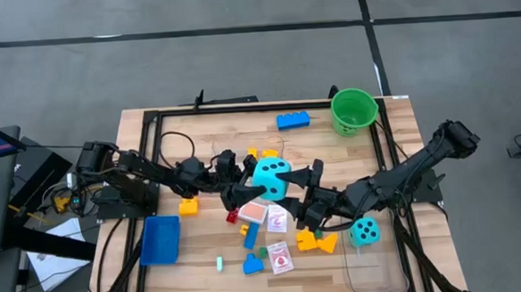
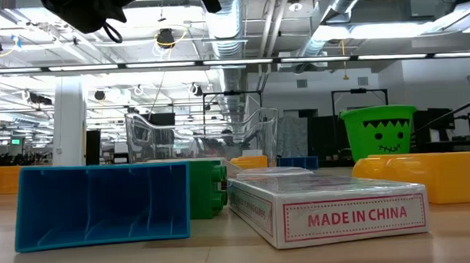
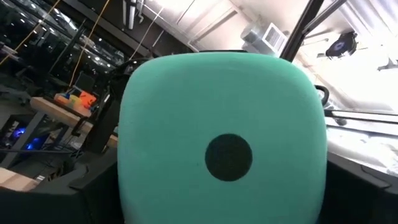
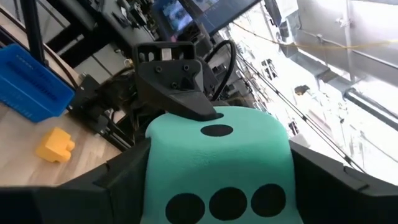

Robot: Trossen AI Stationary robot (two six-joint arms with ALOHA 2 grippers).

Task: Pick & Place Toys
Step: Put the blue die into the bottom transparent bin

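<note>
Barely begun: both grippers, left and right, clasp one die aloft between them; most toys lie loose.

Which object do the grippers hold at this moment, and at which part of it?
The large teal die, lifted at the table's middle. The left gripper and the right gripper sit at its opposite side faces; whether each truly clamps cannot be told.

A big teal die with black dots is lifted over the table centre. Another teal die lies further right. Coloured bricks and picture cards lie scattered around.
</note>
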